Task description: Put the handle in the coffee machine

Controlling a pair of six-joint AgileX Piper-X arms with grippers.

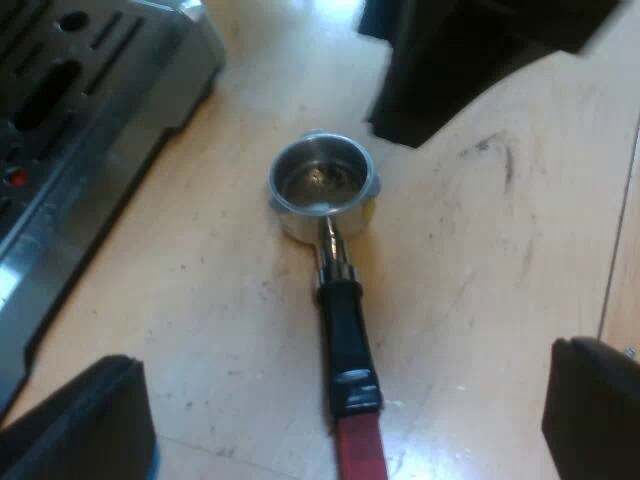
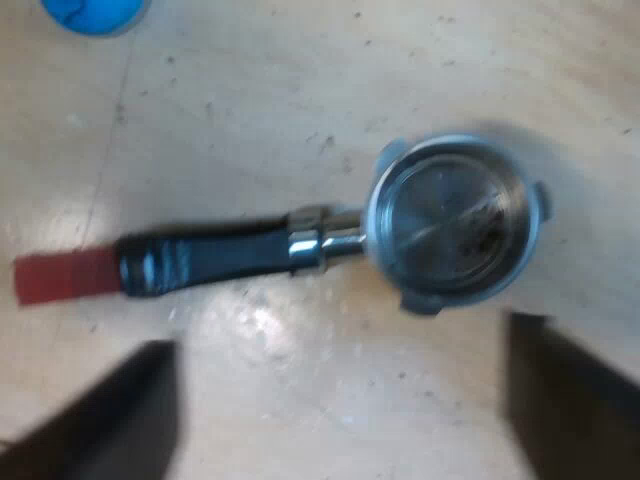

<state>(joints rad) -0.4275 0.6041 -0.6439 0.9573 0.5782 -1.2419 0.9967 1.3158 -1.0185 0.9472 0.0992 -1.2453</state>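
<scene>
The metal holder lies loose on the wooden tabletop, its round basket (image 1: pixel 322 185) empty and facing up, its dark handle (image 1: pixel 347 340) ending in red (image 1: pixel 360 452). My left gripper (image 1: pixel 345 400) hovers over the handle with its fingers (image 1: pixel 90 425) wide apart on either side, holding nothing. From above, the basket (image 2: pixel 455 225), dark handle (image 2: pixel 210 258) and red end (image 2: pixel 60 278) also lie under my right gripper (image 2: pixel 340 405). It is open, its fingers (image 2: pixel 575 400) clear of the holder.
The espresso machine's slotted metal drip tray (image 1: pixel 80 130) stands close beside the holder. A dark blocky shape (image 1: pixel 470 60) hangs beyond the basket. A blue tamper (image 2: pixel 95 12) sits on the table past the handle. The wooden tabletop (image 2: pixel 250 120) surrounds the holder.
</scene>
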